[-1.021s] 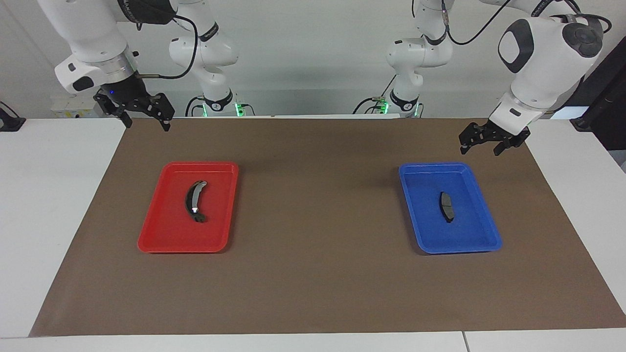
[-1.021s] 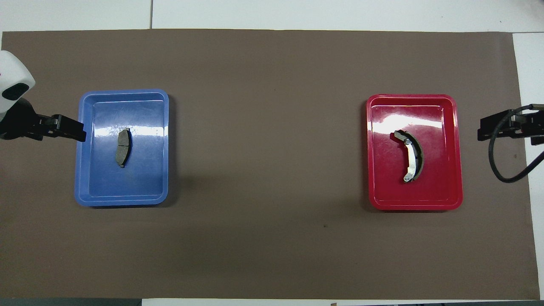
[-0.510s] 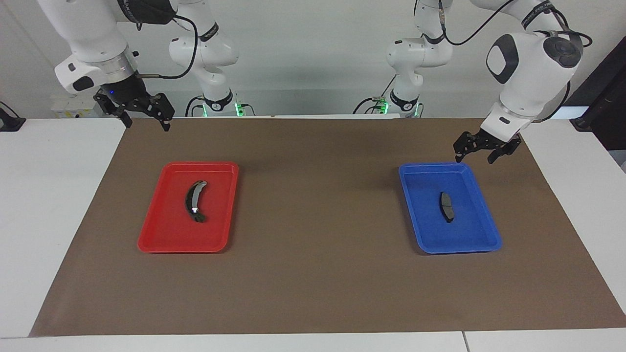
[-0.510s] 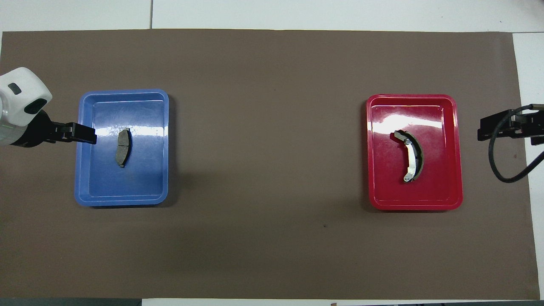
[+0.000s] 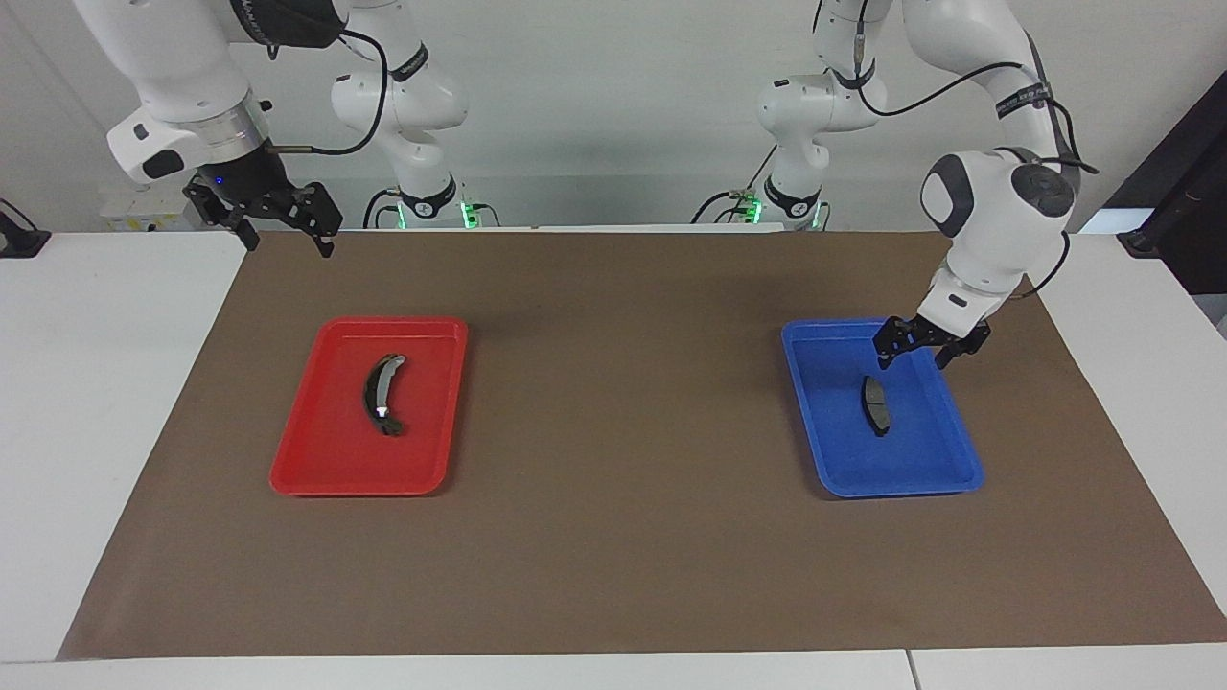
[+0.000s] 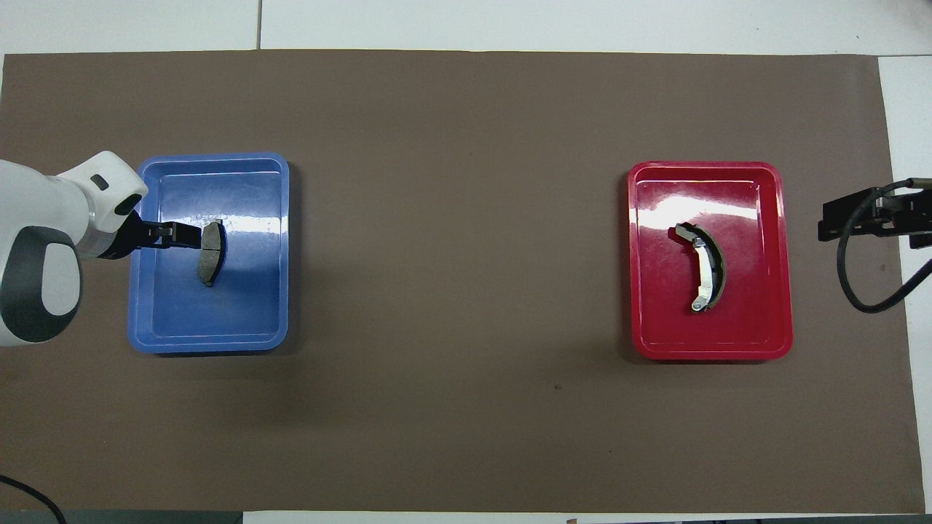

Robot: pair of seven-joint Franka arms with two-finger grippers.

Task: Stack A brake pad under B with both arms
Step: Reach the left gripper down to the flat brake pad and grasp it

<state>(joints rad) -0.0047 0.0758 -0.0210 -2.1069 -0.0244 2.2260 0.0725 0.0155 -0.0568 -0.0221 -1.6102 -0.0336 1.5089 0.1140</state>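
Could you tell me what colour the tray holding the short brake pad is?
Blue; clearest in the overhead view.

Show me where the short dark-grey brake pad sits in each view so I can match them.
Facing view: A brake pad lies in the blue tray, right of centre.
Overhead view: A brake pad lies in the same tray, at the picture's left.
Shared landmark: the blue tray.

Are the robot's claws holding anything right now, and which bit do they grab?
Nothing is held. The left end effector hangs open over the blue tray, above the short brake pad. The right end effector waits open, off the red tray.
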